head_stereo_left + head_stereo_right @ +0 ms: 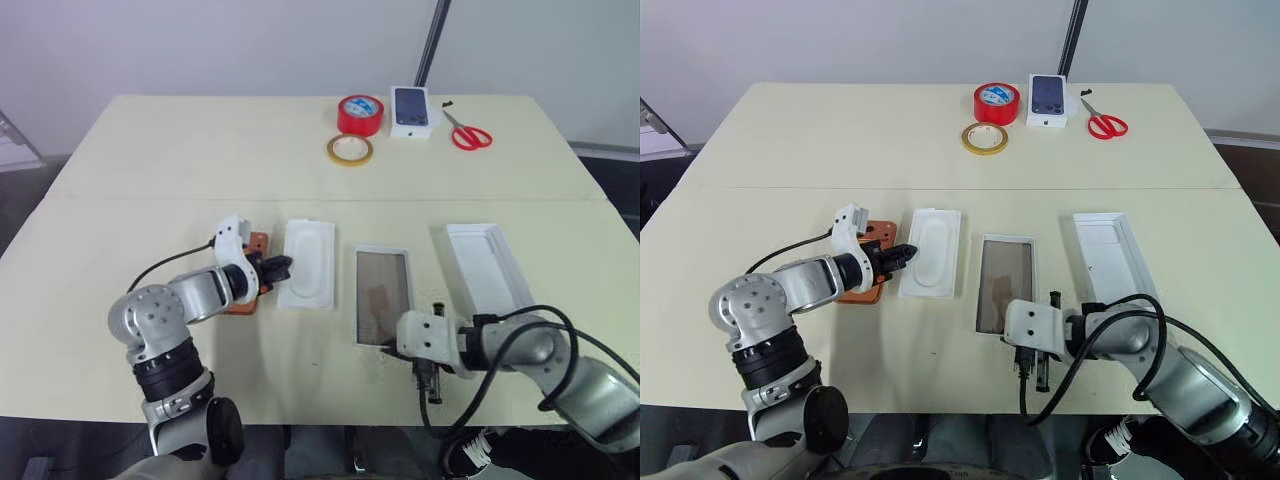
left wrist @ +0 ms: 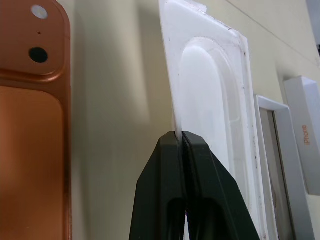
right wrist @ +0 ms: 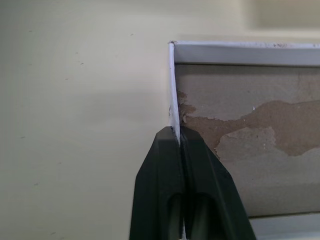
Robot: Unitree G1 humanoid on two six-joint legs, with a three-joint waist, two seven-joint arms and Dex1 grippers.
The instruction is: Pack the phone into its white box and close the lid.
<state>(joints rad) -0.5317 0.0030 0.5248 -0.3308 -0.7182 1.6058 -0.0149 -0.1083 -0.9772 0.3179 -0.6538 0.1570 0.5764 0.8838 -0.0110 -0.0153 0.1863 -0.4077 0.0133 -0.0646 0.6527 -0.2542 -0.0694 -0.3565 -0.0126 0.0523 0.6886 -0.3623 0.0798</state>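
Observation:
The orange phone (image 1: 248, 297) lies back up on the table, partly under my left wrist, its lenses showing in the left wrist view (image 2: 35, 45). Just right of it lies a white insert (image 1: 308, 263) with a rounded recess. My left gripper (image 1: 284, 266) is shut on that insert's near left edge (image 2: 176, 120). The white box (image 1: 382, 295), with its brownish floor (image 3: 250, 130), lies open at the centre. My right gripper (image 3: 179, 134) is shut on the box's thin wall at the middle of its near short side. The lid (image 1: 487, 268) lies open side up to the right of the box.
At the table's far side are a red tape roll (image 1: 361, 114), a yellowish tape ring (image 1: 349, 150), a white box printed with a dark phone (image 1: 411, 110) and red scissors (image 1: 470, 134). The table's front edge (image 1: 320, 422) runs just below both arms.

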